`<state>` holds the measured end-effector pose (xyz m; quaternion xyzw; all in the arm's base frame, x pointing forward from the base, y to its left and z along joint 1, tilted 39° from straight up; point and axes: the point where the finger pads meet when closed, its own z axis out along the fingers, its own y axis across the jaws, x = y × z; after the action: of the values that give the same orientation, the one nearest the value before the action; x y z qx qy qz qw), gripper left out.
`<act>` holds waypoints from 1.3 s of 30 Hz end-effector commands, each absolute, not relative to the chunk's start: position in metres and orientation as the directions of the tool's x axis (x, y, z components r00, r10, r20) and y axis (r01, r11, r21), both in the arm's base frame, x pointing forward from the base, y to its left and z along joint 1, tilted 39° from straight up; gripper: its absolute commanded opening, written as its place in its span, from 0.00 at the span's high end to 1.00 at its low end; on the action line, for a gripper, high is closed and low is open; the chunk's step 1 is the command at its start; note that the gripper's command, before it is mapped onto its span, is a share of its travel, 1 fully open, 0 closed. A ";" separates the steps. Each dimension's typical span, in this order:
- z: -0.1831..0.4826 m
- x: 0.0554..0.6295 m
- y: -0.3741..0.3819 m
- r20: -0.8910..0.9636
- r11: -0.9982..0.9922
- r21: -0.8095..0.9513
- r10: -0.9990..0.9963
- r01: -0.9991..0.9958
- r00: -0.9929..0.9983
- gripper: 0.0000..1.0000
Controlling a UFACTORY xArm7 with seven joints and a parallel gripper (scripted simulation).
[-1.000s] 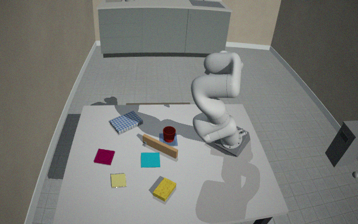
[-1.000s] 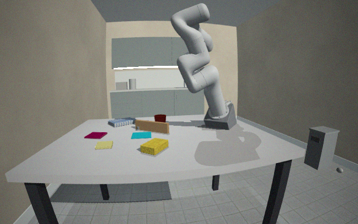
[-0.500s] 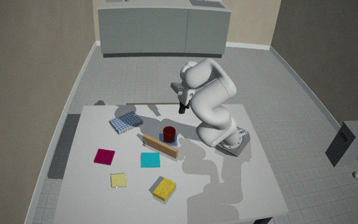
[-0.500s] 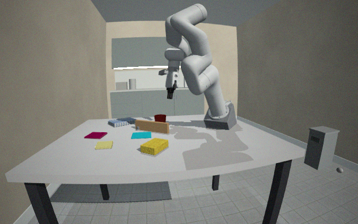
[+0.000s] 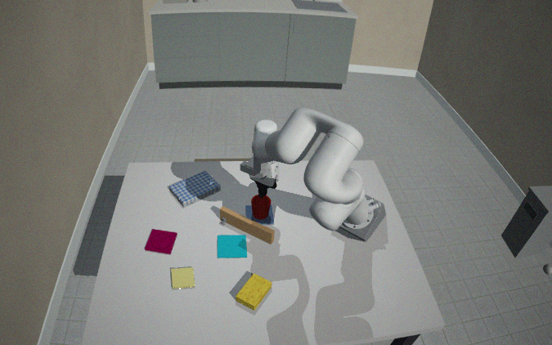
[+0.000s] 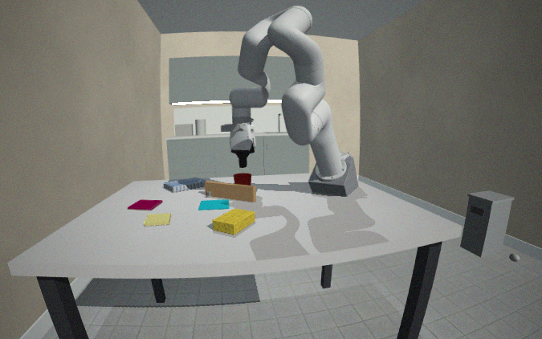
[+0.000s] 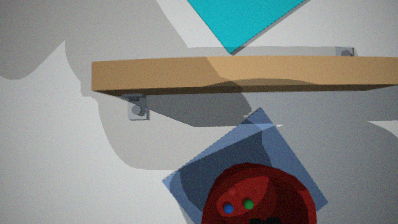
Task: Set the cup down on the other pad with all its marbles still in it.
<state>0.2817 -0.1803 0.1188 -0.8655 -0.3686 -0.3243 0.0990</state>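
Note:
The red cup [image 5: 261, 206] stands upright on a blue pad [image 5: 260, 212], just behind the wooden rail [image 5: 246, 225]. In the wrist view the cup [image 7: 259, 195] holds a blue marble [image 7: 229, 208], a green marble [image 7: 248, 204] and a faint red one. The cyan pad [image 5: 231, 246] lies on the far side of the rail from the cup. My gripper [image 6: 242, 162] hangs straight above the cup [image 6: 242, 178], a short way over its rim. Its fingers are shut together with nothing between them.
A checked blue box [image 5: 194, 187] lies at the back left. A magenta pad [image 5: 160, 240], a pale yellow pad [image 5: 182, 277] and a yellow sponge block [image 5: 253, 291] lie in front. The rail stands on small grey brackets [image 7: 137, 107].

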 end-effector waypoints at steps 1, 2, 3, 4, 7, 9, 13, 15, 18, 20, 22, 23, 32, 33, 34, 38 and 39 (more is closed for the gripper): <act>0.119 0.286 -0.182 0.627 -0.706 0.087 0.587 0.703 0.512 1.00; 0.119 0.286 -0.182 0.627 -0.706 0.087 0.587 0.703 0.512 1.00; 0.119 0.286 -0.182 0.627 -0.706 0.087 0.587 0.703 0.512 1.00; 0.119 0.286 -0.182 0.627 -0.706 0.087 0.587 0.703 0.512 1.00; 0.119 0.286 -0.182 0.627 -0.706 0.087 0.587 0.703 0.512 1.00; 0.119 0.286 -0.182 0.627 -0.706 0.087 0.587 0.703 0.512 1.00; 0.119 0.286 -0.182 0.627 -0.706 0.087 0.587 0.703 0.512 1.00; 0.119 0.286 -0.182 0.627 -0.706 0.087 0.587 0.703 0.512 0.00; 0.119 0.286 -0.182 0.627 -0.706 0.087 0.587 0.703 0.512 0.00; 0.119 0.286 -0.182 0.627 -0.706 0.087 0.587 0.703 0.512 0.00; 0.119 0.286 -0.182 0.627 -0.706 0.087 0.587 0.703 0.512 0.00; 0.119 0.286 -0.182 0.627 -0.706 0.087 0.587 0.703 0.512 0.00; 0.119 0.286 -0.182 0.627 -0.706 0.087 0.587 0.703 0.512 0.00; 0.119 0.286 -0.182 0.627 -0.706 0.087 0.587 0.703 0.512 0.00; 0.119 0.286 -0.182 0.627 -0.706 0.087 0.587 0.703 0.512 0.00; 0.119 0.286 -0.182 0.627 -0.706 0.087 0.587 0.703 0.512 0.00; 0.119 0.286 -0.182 0.627 -0.706 0.087 0.587 0.703 0.512 0.00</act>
<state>0.2856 -0.1804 0.1177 -0.8646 -0.3735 -0.3236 0.0913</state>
